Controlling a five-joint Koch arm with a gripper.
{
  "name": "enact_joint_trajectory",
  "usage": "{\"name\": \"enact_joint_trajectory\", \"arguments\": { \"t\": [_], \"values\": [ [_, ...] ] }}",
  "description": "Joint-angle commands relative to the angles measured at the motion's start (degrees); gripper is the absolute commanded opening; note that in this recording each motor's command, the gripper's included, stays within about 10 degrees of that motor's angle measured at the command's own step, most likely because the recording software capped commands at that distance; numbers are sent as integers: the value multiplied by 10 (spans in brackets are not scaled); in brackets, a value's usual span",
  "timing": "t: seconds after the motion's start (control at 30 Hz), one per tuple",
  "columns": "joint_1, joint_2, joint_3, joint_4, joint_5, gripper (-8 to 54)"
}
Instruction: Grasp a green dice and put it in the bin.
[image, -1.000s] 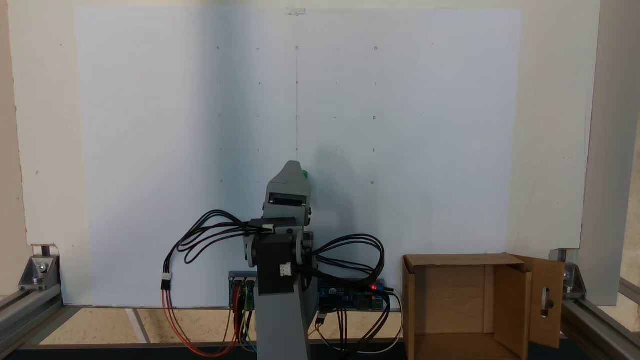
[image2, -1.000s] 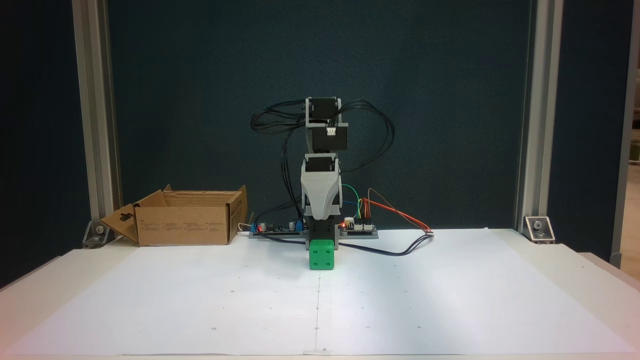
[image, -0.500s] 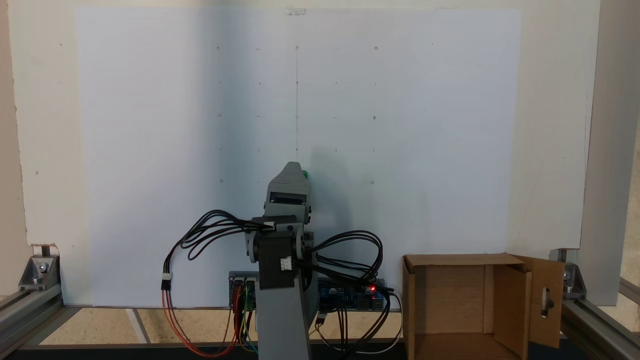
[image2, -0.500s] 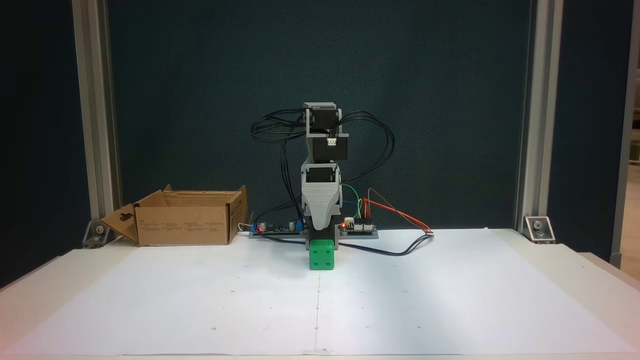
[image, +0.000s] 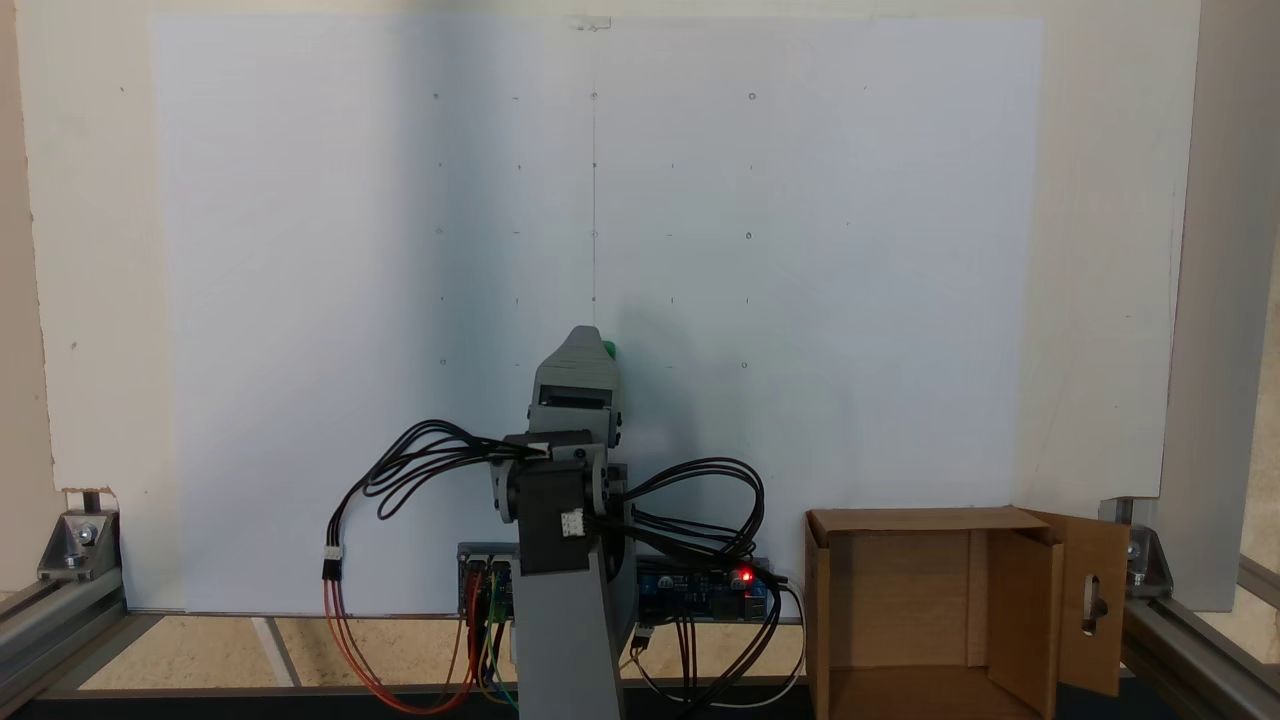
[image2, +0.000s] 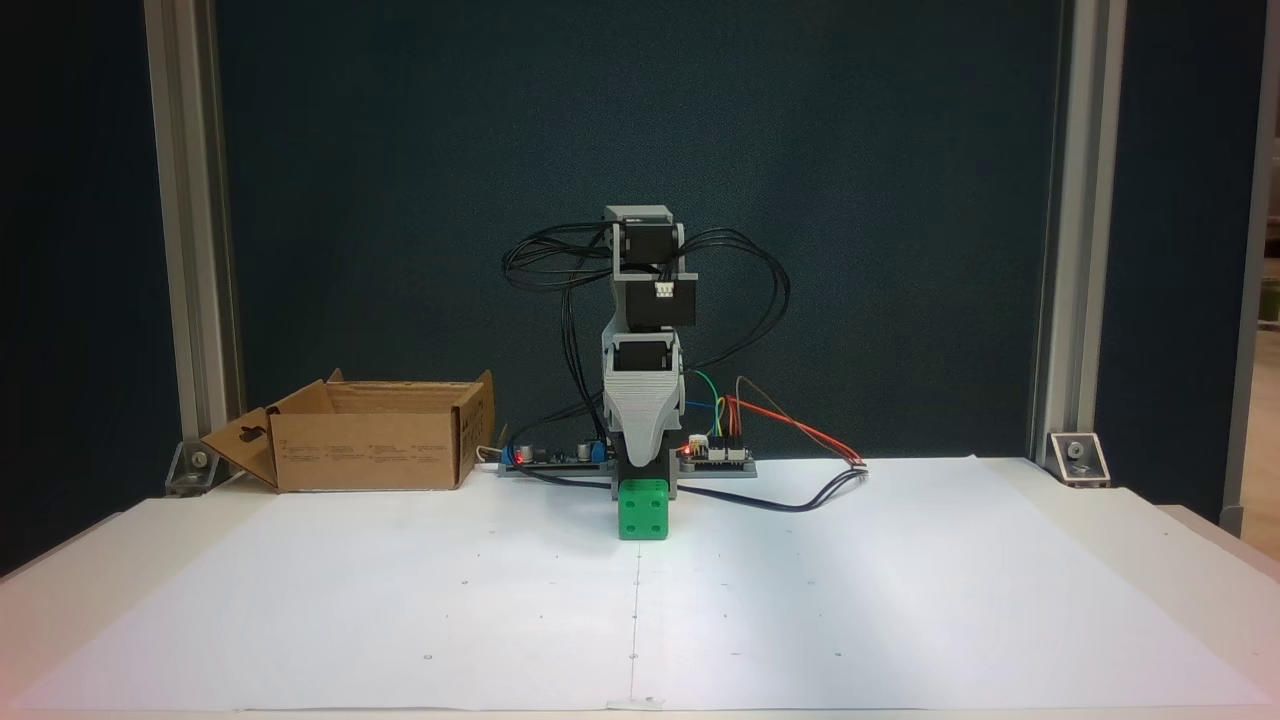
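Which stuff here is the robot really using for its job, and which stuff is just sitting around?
For the job:
- green dice, on the white paper
- cardboard bin, open
- gripper, right above the dice

Just there:
- white paper sheet
- circuit boards
- wires
- metal frame posts

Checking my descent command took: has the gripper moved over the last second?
Yes, slightly down. In a fixed view the gripper sits lower against the circuit boards behind it, just above the green dice, which hasn't shifted on the paper.
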Motion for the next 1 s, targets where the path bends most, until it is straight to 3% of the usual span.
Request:
{"name": "enact_joint_trajectory", "arguments": {
  "t": [0.0,0.53,0.97],
  "values": [
    [-3,-9,-10,-8,9,447],
    [-12,-116,53,-141,8,439],
    [-18,-129,74,-189,9,431]
  ]
}}
